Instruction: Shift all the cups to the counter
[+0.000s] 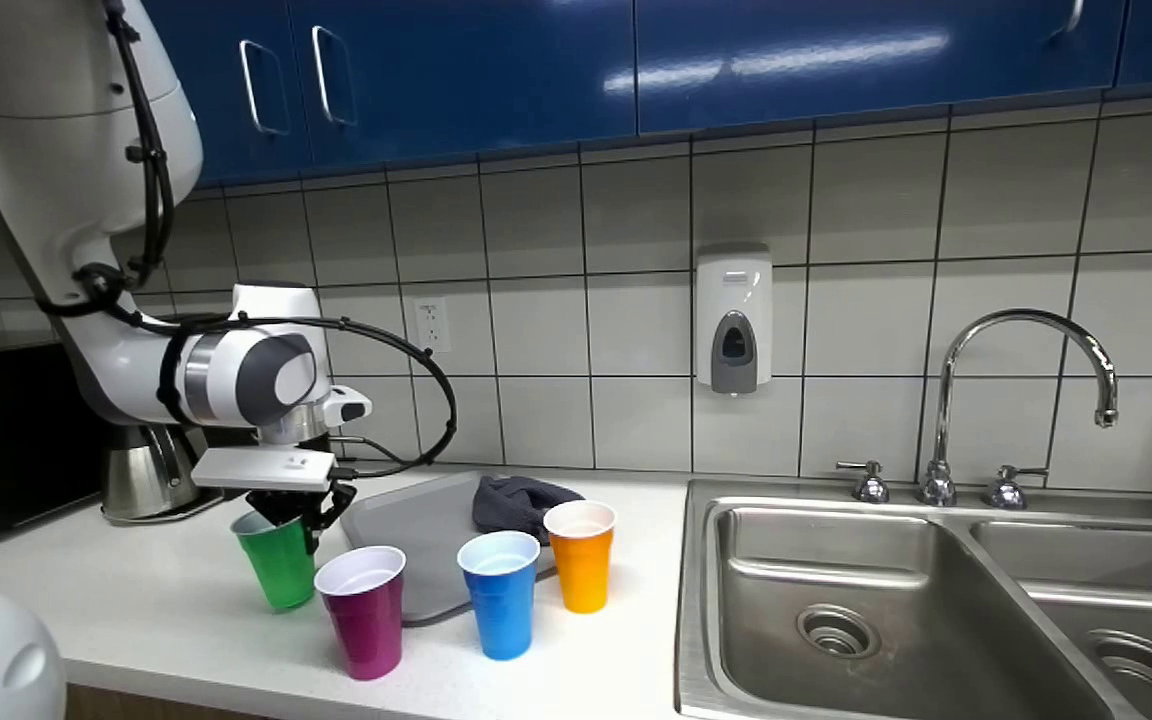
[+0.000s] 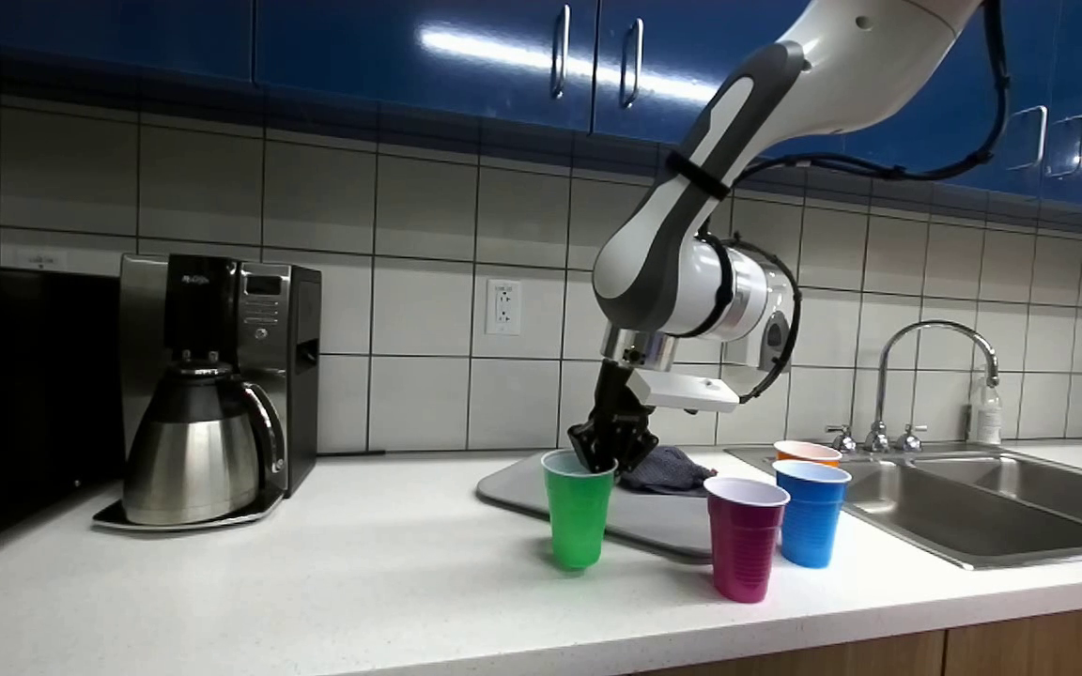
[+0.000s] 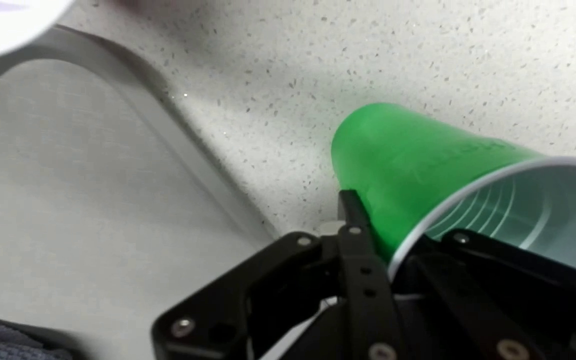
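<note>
My gripper (image 1: 312,512) is shut on the wall of the green cup (image 1: 281,562). In the wrist view the gripper (image 3: 385,235) has one finger outside the green cup (image 3: 408,160) and one inside, its tip hidden. The green cup (image 2: 579,516) is tilted, its base at or just above the off-white counter (image 2: 363,582); contact is unclear. The magenta cup (image 1: 366,620), blue cup (image 1: 501,605) and orange cup (image 1: 584,565) stand upright on the counter to the right of it. The orange cup (image 2: 809,453) is mostly hidden behind the blue cup (image 2: 811,516) in an exterior view.
A grey tray (image 1: 416,550) lies behind the cups with a dark cloth (image 1: 516,505) on it. The steel double sink (image 1: 836,580) and faucet (image 1: 946,420) are at right. A coffee maker with its pot (image 2: 203,441) stands at left. Blue cabinets (image 1: 476,80) hang above.
</note>
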You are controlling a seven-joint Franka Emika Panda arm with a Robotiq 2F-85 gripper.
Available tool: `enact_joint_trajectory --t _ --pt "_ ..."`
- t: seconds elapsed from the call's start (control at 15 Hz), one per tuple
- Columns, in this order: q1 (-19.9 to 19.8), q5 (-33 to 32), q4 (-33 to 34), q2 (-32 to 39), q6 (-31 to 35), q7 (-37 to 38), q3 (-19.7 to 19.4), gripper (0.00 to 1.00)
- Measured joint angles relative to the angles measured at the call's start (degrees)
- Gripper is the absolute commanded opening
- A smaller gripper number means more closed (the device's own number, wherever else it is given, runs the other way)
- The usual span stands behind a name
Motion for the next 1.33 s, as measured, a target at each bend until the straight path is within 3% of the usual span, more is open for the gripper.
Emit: enact_joint_trajectory --t 0.6,1.33 --pt "-0.02 0.00 -1.02 -0.26 0.25 -0.06 0.00 0.99" --pt "-0.34 3.49 -1.92 -4.36 1.70 -2.15 0.01 1.00"
